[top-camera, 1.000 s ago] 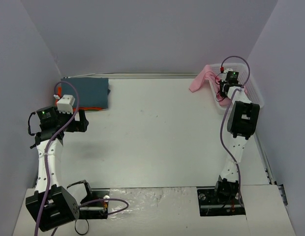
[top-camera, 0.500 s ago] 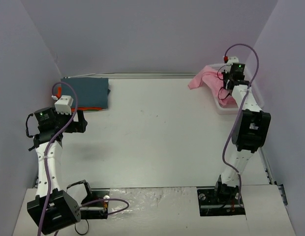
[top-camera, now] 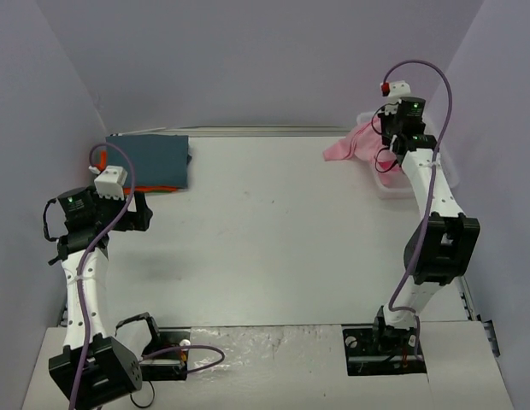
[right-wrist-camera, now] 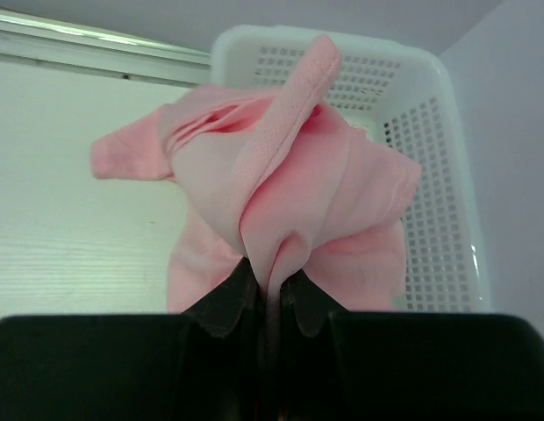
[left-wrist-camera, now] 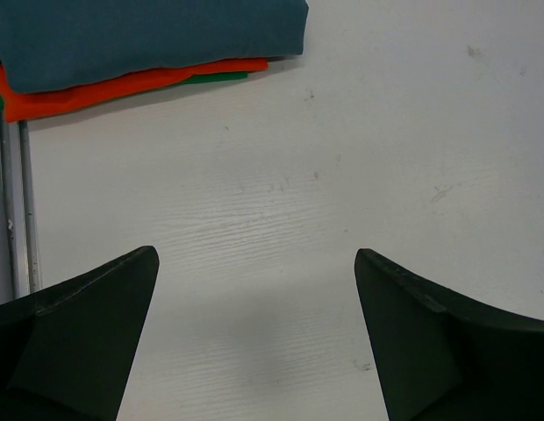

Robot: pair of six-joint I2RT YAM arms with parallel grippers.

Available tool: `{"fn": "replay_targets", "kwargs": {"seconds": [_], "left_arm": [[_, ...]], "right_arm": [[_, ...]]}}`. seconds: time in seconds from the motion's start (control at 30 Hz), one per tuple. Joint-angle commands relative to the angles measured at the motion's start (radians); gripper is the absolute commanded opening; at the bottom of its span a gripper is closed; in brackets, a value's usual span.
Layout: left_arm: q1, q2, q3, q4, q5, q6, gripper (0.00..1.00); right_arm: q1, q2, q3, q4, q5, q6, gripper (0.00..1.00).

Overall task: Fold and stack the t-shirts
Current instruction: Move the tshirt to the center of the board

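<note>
**Right arm has the pink shirt pinched above the basket; left gripper wide open, empty**

Right gripper [right-wrist-camera: 268,289]: jaws clamped on a bunched fold of the light pink t-shirt [right-wrist-camera: 281,184]. The cloth rises from between the fingers in a ridge, with a sleeve spilling out to the left. In the top view the gripper sits at the far right, and the shirt [top-camera: 346,147] hangs off its left side over the far right corner of the table [top-camera: 273,231]. White mesh basket [right-wrist-camera: 430,96] is directly behind and under the shirt, against the right wall. Can't tell whether any cloth touches the basket rim.

Left gripper [left-wrist-camera: 256,256]: fingers spread wide, nothing between them, only bare tabletop below. It's on the left side, just near of the stack.

Stack at the far left corner: dark blue-grey t-shirt [left-wrist-camera: 149,35] folded flat on top, orange t-shirt [left-wrist-camera: 123,86] folded beneath it with its edge showing on the near side. A thin green sliver [left-wrist-camera: 215,78] peeks out under the orange.
</note>
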Motion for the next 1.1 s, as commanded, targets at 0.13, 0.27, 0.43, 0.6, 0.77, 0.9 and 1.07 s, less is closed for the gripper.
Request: {"fn": "replay_targets", "kwargs": {"seconds": [0.13,0.27,0.43,0.6,0.77,0.9,1.07], "left_arm": [[0.010,-0.024,0.026,0.004,0.040,-0.007,0.94],[0.010,-0.032,0.026,0.004,0.042,-0.008,0.94],[0.010,-0.044,0.024,0.006,0.045,-0.011,0.94],[0.010,-0.039,0.026,-0.001,0.062,-0.007,0.94],[0.010,-0.038,0.023,-0.004,0.091,0.004,0.94],[0.010,-0.038,0.021,-0.005,0.102,0.009,0.94],[0.010,-0.035,0.024,-0.016,0.126,0.018,0.94]], "right_arm": [[0.263,-0.180,0.156,-0.116,-0.069,0.016,0.00],[0.404,-0.226,0.191,-0.203,-0.155,-0.022,0.00],[0.430,-0.281,0.115,-0.236,-0.223,-0.073,0.00],[0.429,-0.290,0.009,-0.268,-0.154,-0.153,0.68],[0.426,-0.290,-0.100,-0.268,-0.120,-0.159,0.89],[0.421,-0.289,-0.125,-0.268,-0.131,-0.150,0.90],[0.418,-0.287,-0.134,-0.288,-0.164,-0.153,0.91]]}}
